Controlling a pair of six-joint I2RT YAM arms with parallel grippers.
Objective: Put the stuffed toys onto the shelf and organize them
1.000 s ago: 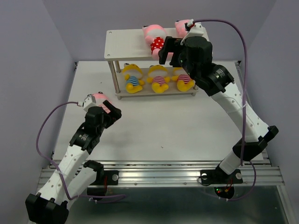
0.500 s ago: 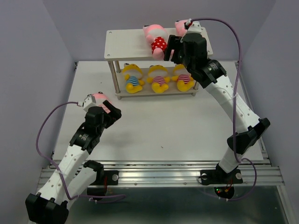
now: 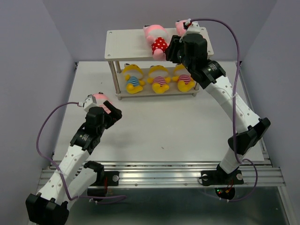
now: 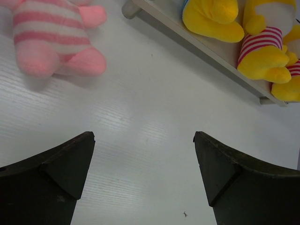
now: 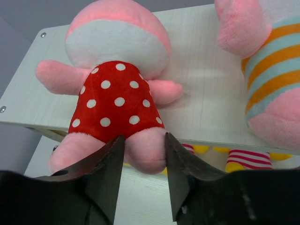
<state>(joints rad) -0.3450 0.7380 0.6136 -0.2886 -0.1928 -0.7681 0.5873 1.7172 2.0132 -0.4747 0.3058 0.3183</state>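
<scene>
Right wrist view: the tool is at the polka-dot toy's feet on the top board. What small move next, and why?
Probably ease the right tool slightly forward, sliding the polka-dot toy farther onto the top board. Its fingers flank one leg and both feet overhang the front edge. Not far: the head looks close to the back edge. Whether the leg is pinched, I cannot tell.

The shelf's (image 3: 124, 44) top board is bare on its left half, so there is room to come down there. The polka-dot toy (image 5: 112, 98) and the orange-striped toy (image 5: 272, 70) fill the rest, and the right gripper (image 5: 143, 140) pinches the polka-dot toy's leg at the front edge. Three yellow toys (image 3: 159, 78) fill the lower tier. Bare table (image 3: 159, 126) lies between the left gripper's (image 4: 143, 136) spread fingers — a pink-striped toy (image 4: 51, 33) lies ahead-left.
</scene>
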